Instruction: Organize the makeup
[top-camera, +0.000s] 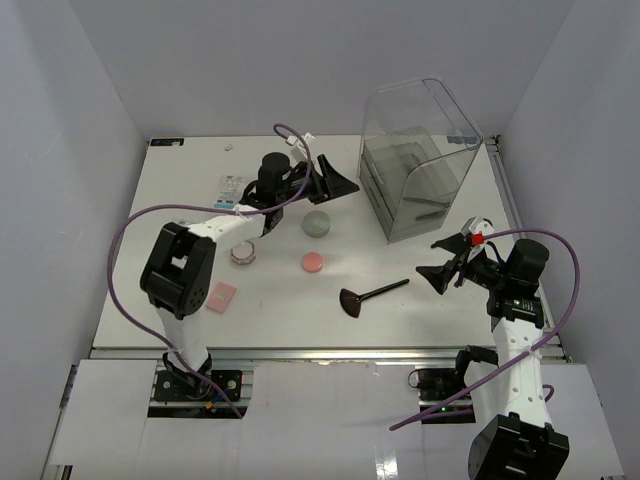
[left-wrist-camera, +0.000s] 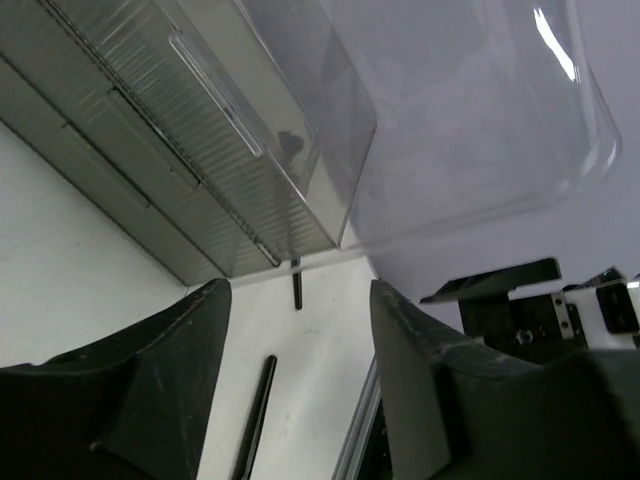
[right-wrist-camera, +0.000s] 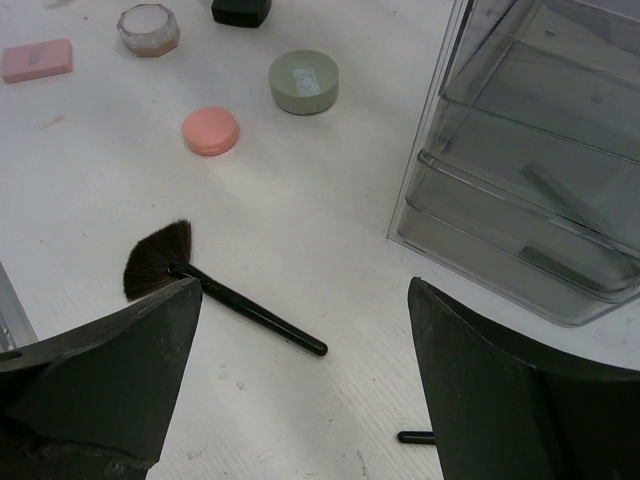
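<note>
**Position.** Forward of the clear plastic box, toward the arm bases and off its near-left corner, the black fan brush lies flat on the table. Its bristle end points away from the box and its handle tip points back toward it. Left of the box, well apart from it, lie:
- the grey-green compact
- the pink compact
- a clear-rimmed compact
- a pink sponge block
- a white printed packet

**End effectors.** The right gripper hangs just forward of the box's near-right corner. Its fingers are spread wide and hold nothing. In its wrist view the fan brush sits ahead and to the left of the finger gap, with the handle tip nearest the gripper. The left gripper sits beside the box's left wall, also spread and holding nothing.

**Handling, fan brush (judged).**
- Weight is probably very low.
- The handle looks stiff, slim and glossy, so it may roll or slip.
- The bristles are soft and splay under pressure, so do not clamp them.
- Take hold across the handle near its middle.
- The handle rests on the table, so the fingertips must reach almost to the surface.

**Handling, compacts (judged).** Rigid, smooth-walled discs. Grip across the diameter.
</note>
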